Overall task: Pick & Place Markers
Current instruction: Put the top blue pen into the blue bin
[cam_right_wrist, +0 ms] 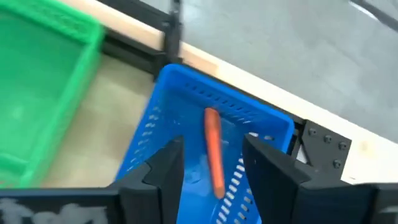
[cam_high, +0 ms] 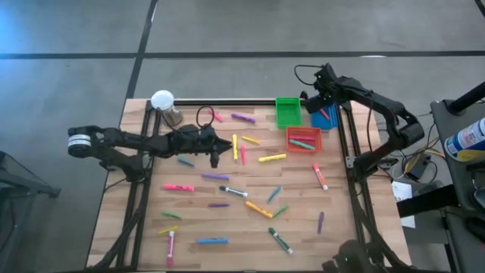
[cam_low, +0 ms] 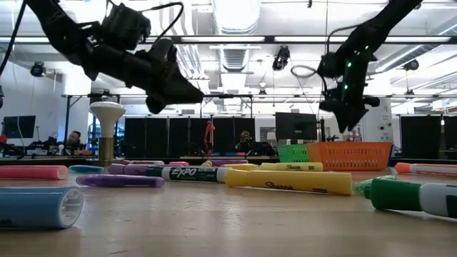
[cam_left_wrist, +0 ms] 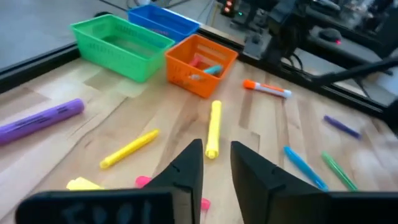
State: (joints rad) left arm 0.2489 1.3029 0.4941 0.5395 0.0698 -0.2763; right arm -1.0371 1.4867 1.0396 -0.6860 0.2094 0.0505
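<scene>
Several markers lie scattered flat on the wooden table (cam_high: 136,220), among them a yellow one (cam_high: 272,158), a pink one (cam_high: 179,187) and a blue one (cam_high: 212,241). My left gripper (cam_left_wrist: 216,165) hangs open above the table's middle (cam_high: 223,145), with a yellow marker (cam_left_wrist: 213,127) and a pink one (cam_left_wrist: 143,181) below and ahead of it. My right gripper (cam_right_wrist: 212,146) stands open over the blue bin (cam_right_wrist: 186,106) at the far right (cam_high: 323,103). An orange-red marker (cam_right_wrist: 213,149) shows inside that bin, between the fingers but apart from both.
A green bin (cam_high: 288,111), the blue bin (cam_high: 327,118) and an orange bin (cam_high: 303,139) holding markers stand together at the far right. A white round-topped stand (cam_high: 163,100) and a metal cup (cam_high: 173,116) sit at the far left. Dark frame rails (cam_high: 136,189) run along the table's sides.
</scene>
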